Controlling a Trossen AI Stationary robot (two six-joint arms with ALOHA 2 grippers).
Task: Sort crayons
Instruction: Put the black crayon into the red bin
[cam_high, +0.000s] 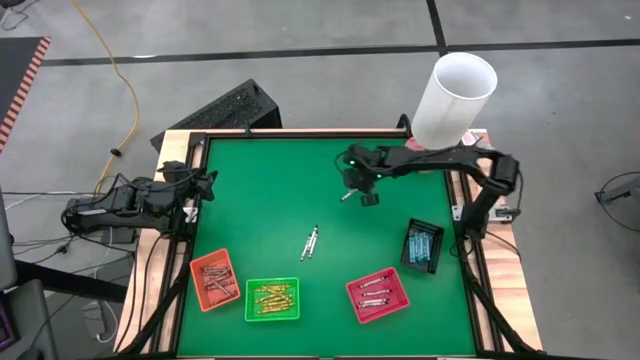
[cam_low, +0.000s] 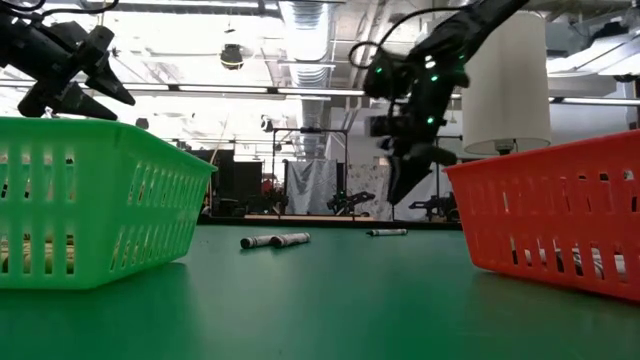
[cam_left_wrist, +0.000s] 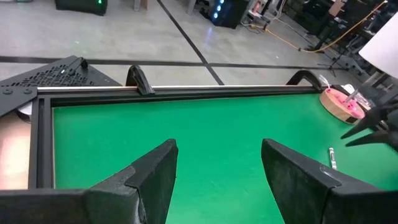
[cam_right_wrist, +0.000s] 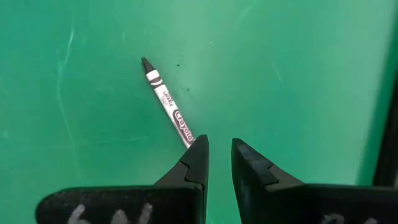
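- Nearest the front edge of the green felt-covered table (cam_high: 260, 190) stand four small slotted plastic trays: an orange tray (cam_high: 214, 279) with reddish-brown crayons, a green tray (cam_high: 272, 299) with yellow-gold ones, a red tray (cam_high: 378, 293) with a few sticks, and a black tray (cam_high: 423, 245) with light blue ones.
- Mid-table, a pair of silvery grey paper-wrapped crayons (cam_high: 310, 242) lies side by side, unsorted, well apart from both arms.
- Farther back, a single grey-wrapped crayon with a dark tip (cam_right_wrist: 166, 101) rests flat just beside the right gripper (cam_right_wrist: 219, 157); in the wrist view it lies slantwise, its near end reaching one finger while the rest runs off to that side of the gap.
- That gripper hovers above the table with its jaws narrowed to a slim slot and nothing between them.
- My judgement: the gripper must shift sideways and turn across the crayon's long axis before closing; the right arm is far nearer.
- At the table's left edge the left gripper (cam_left_wrist: 217, 171) waits, fingers spread wide and empty.
- Beyond the far corner stands a tall white cylinder (cam_high: 455, 98).
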